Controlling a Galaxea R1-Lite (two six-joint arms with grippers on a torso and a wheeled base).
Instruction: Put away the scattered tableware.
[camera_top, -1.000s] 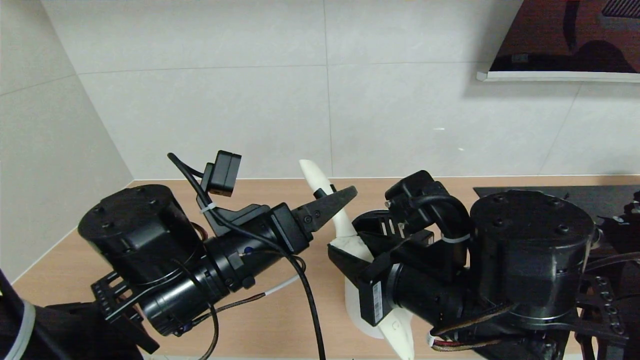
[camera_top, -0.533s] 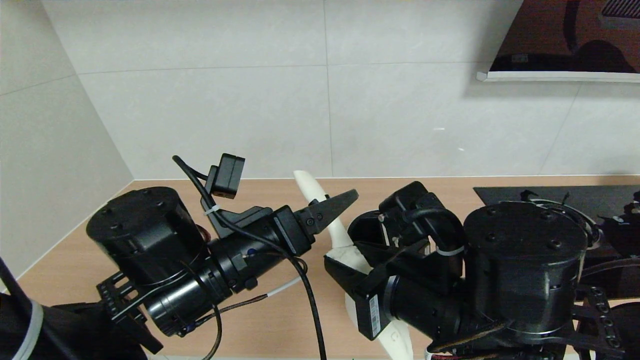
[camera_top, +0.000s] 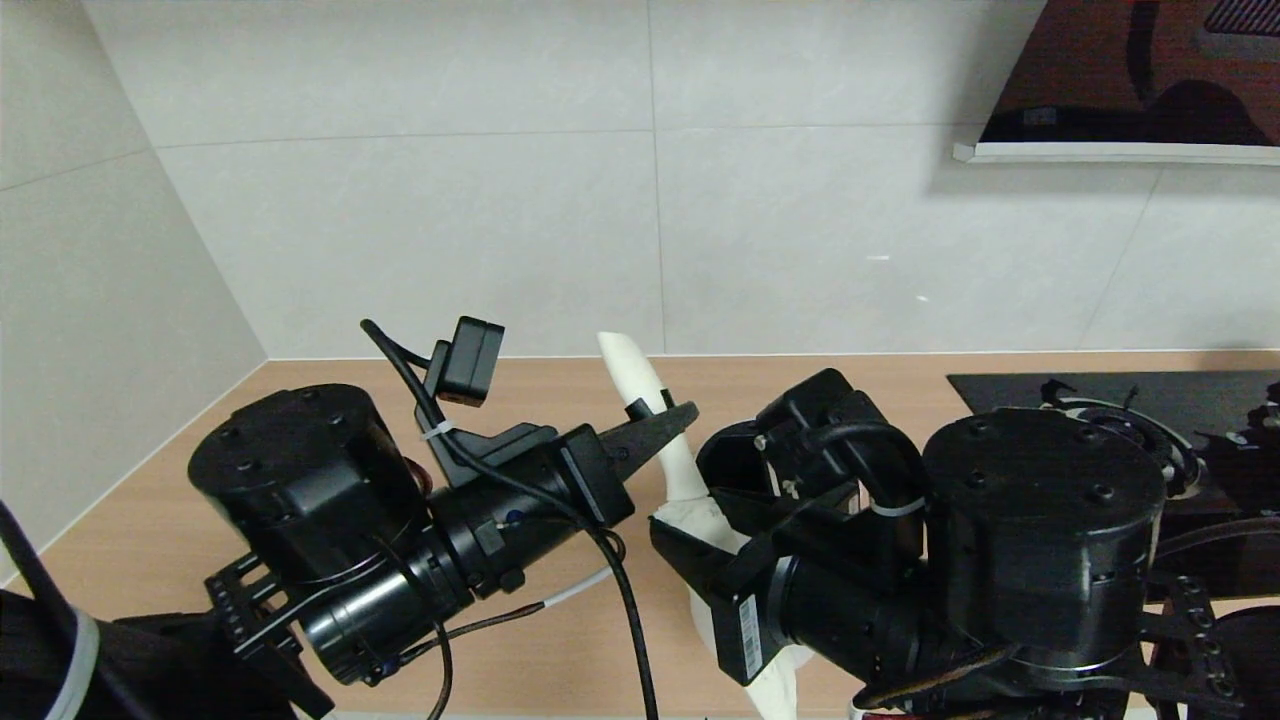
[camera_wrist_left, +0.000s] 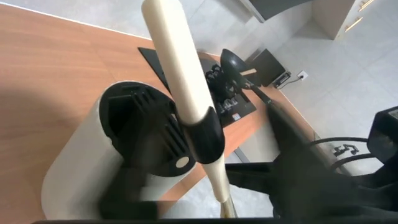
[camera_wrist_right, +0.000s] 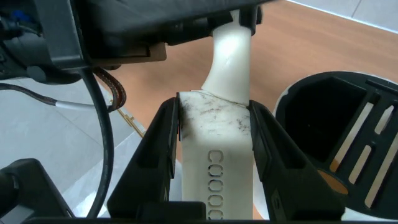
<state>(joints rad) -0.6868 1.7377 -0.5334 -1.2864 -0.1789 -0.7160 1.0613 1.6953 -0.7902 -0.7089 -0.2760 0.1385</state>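
One white spatula (camera_top: 625, 368), clamped by right hand, left hand (camera_top: 662, 415) closing on handle end, beside slotted holder (camera_wrist_left: 68, 174)

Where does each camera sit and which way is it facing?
Head view: on the head, facing forward and down at the counter; both arms show, left tool and right tool at the white utensil.
Left wrist view: on the left wrist, facing down past the utensil's handle into the holder; left tool blurred in front.
Right wrist view: on the right wrist, facing along the right tool shut on the utensil, left tool beyond.
Shared: both wrist views show utensil and holder.
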